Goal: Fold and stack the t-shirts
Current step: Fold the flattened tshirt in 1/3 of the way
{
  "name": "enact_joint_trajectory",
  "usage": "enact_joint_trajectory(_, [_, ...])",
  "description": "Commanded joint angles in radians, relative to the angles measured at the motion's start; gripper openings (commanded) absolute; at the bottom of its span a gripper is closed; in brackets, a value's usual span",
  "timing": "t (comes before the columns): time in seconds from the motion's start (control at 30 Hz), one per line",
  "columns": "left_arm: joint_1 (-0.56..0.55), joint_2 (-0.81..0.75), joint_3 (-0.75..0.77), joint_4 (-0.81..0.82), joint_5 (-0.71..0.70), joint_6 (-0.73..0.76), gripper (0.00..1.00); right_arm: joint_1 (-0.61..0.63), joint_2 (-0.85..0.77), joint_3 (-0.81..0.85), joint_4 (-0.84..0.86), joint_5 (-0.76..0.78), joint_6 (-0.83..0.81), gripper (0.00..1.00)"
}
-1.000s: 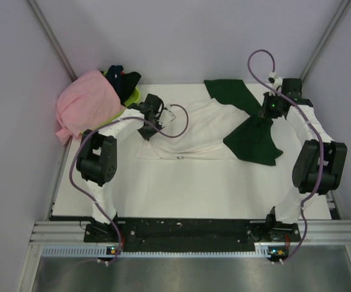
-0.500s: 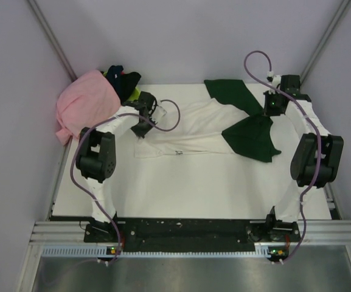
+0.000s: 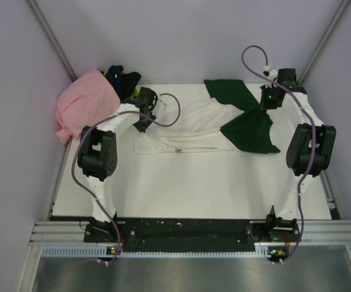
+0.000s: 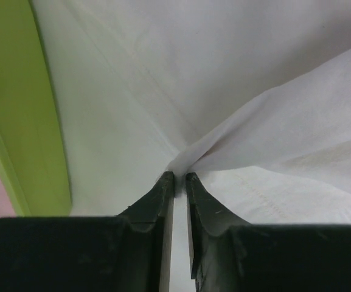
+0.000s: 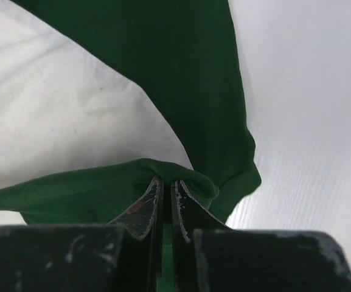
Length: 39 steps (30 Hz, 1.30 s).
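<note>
Folding looks barely under way: the white t-shirt [image 3: 187, 128] lies across the far table [image 3: 193, 182], left fingers [image 4: 157, 201] narrowly pinching its edge, right fingers [image 5: 146, 208] clamped on its green sleeve [image 5: 90, 188], the pink t-shirt [image 3: 84, 103] unfolded, nothing stacked.

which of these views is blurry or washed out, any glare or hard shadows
top external: even soft light, sharp, faint shadows, no harsh glare. left wrist: white t-shirt bright, its folds low in contrast; the left gripper dark and soft-edged up close. right wrist: green sleeve fairly sharp, scratches on the right gripper plain to see.
</note>
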<state>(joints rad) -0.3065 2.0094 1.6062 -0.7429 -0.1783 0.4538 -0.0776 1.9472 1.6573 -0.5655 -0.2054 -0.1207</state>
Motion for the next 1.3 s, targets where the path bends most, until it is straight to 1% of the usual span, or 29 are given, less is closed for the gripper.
enact_joint_trajectory(0.0, [0.001, 0.040, 0.052, 0.112, -0.065, -0.001, 0.27, 0.021, 0.108, 0.129, 0.029, -0.023, 0.016, 0.00])
enact_joint_trajectory(0.03, [0.003, 0.046, 0.066, 0.137, -0.091, -0.004, 0.36, 0.021, 0.134, 0.163, 0.027, -0.005, 0.035, 0.01])
enact_joint_trajectory(0.07, [0.004, 0.055, 0.089, 0.158, -0.119, -0.004, 0.45, 0.021, 0.166, 0.195, 0.027, 0.018, 0.056, 0.07])
enact_joint_trajectory(0.1, [0.010, 0.064, 0.115, 0.178, -0.156, -0.009, 0.49, 0.021, 0.192, 0.249, 0.026, 0.038, 0.087, 0.11])
enact_joint_trajectory(0.13, [0.021, 0.075, 0.154, 0.192, -0.186, -0.018, 0.53, 0.021, 0.225, 0.295, 0.024, 0.049, 0.113, 0.13])
enact_joint_trajectory(0.17, [0.038, 0.086, 0.199, 0.195, -0.199, -0.027, 0.57, 0.021, 0.255, 0.338, 0.016, 0.055, 0.159, 0.21])
enact_joint_trajectory(0.2, [0.059, 0.097, 0.269, 0.182, -0.194, -0.052, 0.60, 0.021, 0.289, 0.393, -0.002, 0.075, 0.194, 0.32])
enact_joint_trajectory(0.23, [0.079, 0.113, 0.353, 0.140, -0.184, -0.078, 0.61, 0.021, 0.306, 0.453, -0.038, 0.102, 0.226, 0.38])
enact_joint_trajectory(0.3, [0.107, 0.132, 0.489, 0.030, -0.120, -0.089, 0.61, 0.021, 0.306, 0.522, -0.121, 0.161, 0.259, 0.45])
enact_joint_trajectory(0.33, [0.106, 0.112, 0.498, -0.007, -0.083, -0.072, 0.61, 0.019, 0.271, 0.512, -0.143, 0.179, 0.265, 0.51])
enact_joint_trajectory(0.37, [0.093, 0.060, 0.454, -0.019, -0.029, -0.035, 0.61, 0.013, 0.218, 0.474, -0.155, 0.188, 0.269, 0.53])
enact_joint_trajectory(0.43, [0.064, -0.068, 0.278, 0.000, 0.077, 0.061, 0.59, -0.005, 0.088, 0.341, -0.165, 0.170, 0.277, 0.54])
enact_joint_trajectory(0.5, [0.020, -0.180, 0.081, -0.006, 0.173, 0.170, 0.51, -0.034, -0.047, 0.158, -0.166, 0.114, 0.285, 0.55])
enact_joint_trajectory(0.53, [-0.005, -0.228, -0.024, -0.012, 0.233, 0.228, 0.50, -0.051, -0.107, 0.057, -0.165, 0.086, 0.288, 0.56])
enact_joint_trajectory(0.6, [-0.048, -0.308, -0.215, -0.006, 0.273, 0.320, 0.51, -0.073, -0.181, -0.094, -0.169, 0.060, 0.294, 0.56])
enact_joint_trajectory(0.63, [-0.063, -0.331, -0.276, -0.001, 0.280, 0.353, 0.53, -0.071, -0.203, -0.156, -0.177, 0.057, 0.290, 0.56])
enact_joint_trajectory(0.73, [-0.074, -0.315, -0.339, 0.017, 0.280, 0.365, 0.61, -0.073, -0.257, -0.293, -0.177, 0.046, 0.299, 0.55])
enact_joint_trajectory(0.8, [-0.080, -0.296, -0.382, 0.091, 0.240, 0.370, 0.63, -0.073, -0.269, -0.353, -0.156, 0.066, 0.299, 0.53])
enact_joint_trajectory(0.87, [-0.082, -0.272, -0.411, 0.167, 0.191, 0.382, 0.65, -0.071, -0.246, -0.381, -0.142, 0.069, 0.303, 0.50])
enact_joint_trajectory(0.9, [-0.086, -0.255, -0.414, 0.189, 0.189, 0.382, 0.65, -0.071, -0.231, -0.390, -0.133, 0.058, 0.303, 0.48])
enact_joint_trajectory(0.93, [-0.086, -0.239, -0.414, 0.206, 0.151, 0.381, 0.65, -0.071, -0.214, -0.398, -0.114, 0.052, 0.308, 0.47])
enact_joint_trajectory(0.97, [-0.088, -0.224, -0.417, 0.220, 0.136, 0.375, 0.64, -0.073, -0.193, -0.404, -0.108, 0.054, 0.317, 0.46])
enact_joint_trajectory(1.03, [-0.088, -0.206, -0.425, 0.243, 0.120, 0.362, 0.58, -0.073, -0.163, -0.412, -0.109, 0.066, 0.323, 0.42])
enact_joint_trajectory(1.07, [-0.088, -0.204, -0.433, 0.252, 0.125, 0.356, 0.51, -0.073, -0.157, -0.424, -0.111, 0.079, 0.325, 0.34])
enact_joint_trajectory(1.1, [-0.088, -0.204, -0.443, 0.255, 0.134, 0.356, 0.43, -0.073, -0.159, -0.436, -0.111, 0.090, 0.325, 0.26])
enact_joint_trajectory(1.13, [-0.089, -0.205, -0.456, 0.257, 0.143, 0.355, 0.29, -0.073, -0.166, -0.448, -0.112, 0.106, 0.326, 0.12])
enact_joint_trajectory(1.17, [-0.091, -0.205, -0.465, 0.260, 0.145, 0.355, 0.11, -0.074, -0.183, -0.464, -0.116, 0.115, 0.329, 0.01])
enact_joint_trajectory(1.2, [-0.091, -0.207, -0.471, 0.261, 0.139, 0.352, 0.00, -0.077, -0.207, -0.476, -0.117, 0.124, 0.337, 0.00])
enact_joint_trajectory(1.27, [-0.088, -0.221, -0.485, 0.257, 0.113, 0.353, 0.00, -0.089, -0.264, -0.513, -0.122, 0.133, 0.348, 0.00])
